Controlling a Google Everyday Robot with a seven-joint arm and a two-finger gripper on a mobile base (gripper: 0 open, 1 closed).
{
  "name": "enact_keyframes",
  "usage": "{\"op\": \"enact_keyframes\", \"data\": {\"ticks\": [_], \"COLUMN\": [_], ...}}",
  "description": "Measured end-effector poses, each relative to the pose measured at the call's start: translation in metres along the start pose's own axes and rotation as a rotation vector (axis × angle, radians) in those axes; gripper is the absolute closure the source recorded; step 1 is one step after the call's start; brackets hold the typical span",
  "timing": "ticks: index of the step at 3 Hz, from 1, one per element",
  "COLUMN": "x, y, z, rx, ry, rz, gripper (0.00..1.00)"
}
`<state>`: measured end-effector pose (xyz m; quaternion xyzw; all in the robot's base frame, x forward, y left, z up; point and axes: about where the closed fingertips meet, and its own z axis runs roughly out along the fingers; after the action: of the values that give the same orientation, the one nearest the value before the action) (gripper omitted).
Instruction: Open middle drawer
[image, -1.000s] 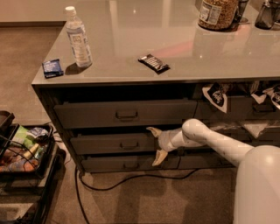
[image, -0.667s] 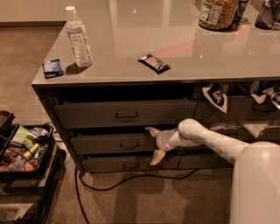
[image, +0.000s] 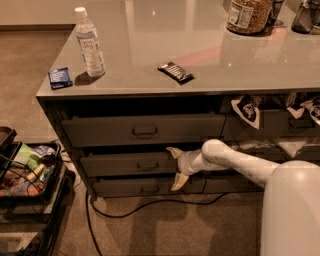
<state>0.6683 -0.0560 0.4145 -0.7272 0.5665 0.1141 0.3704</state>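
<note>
The gripper (image: 175, 168) sits against the cabinet face at the right end of the middle drawer (image: 120, 164), reached there by the white arm (image: 235, 160) coming in low from the right. Its two fingers (image: 173, 151) are spread wide, one above the other. The upper tip is by the drawer's top edge and the lower tip hangs over the bottom drawer (image: 135, 188). They have hold of nothing. The vertical spread suits a grip across the drawer front's edge, which is probably why the wrist is turned this way.

The pull (image: 147, 166) lies just left of the gripper, apart from both fingers, and the grasp is not yet made. I judge the next move to be a short settling around the drawer front's edge before closing. The drawer front shows none of its inside, so it looks shut or nearly so. The top drawer (image: 145, 130) above has its own larger handle and is not the target.

Further out, the counter (image: 150, 40) carries a bottle (image: 89, 42) and a blue box (image: 60, 78) at the left. A dark bar (image: 176, 72) lies mid-counter and a jar (image: 249, 15) stands at the far right, all clear of the work. A cable (image: 150, 202) trails on the floor below, and a cart (image: 59, 165) stands to the left, beside the drawer's path rather than in it.
</note>
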Motion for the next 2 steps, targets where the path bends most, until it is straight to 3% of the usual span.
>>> {"op": "enact_keyframes", "data": {"ticks": [1,2], "x": [0.012,0.046], "y": [-0.006,-0.025], "z": [-0.002,-0.008], "rx": [0.016,0.073], "ry": [0.002,0.034], "rz": [0.024,0.080], "gripper": [0.00,0.00]}}
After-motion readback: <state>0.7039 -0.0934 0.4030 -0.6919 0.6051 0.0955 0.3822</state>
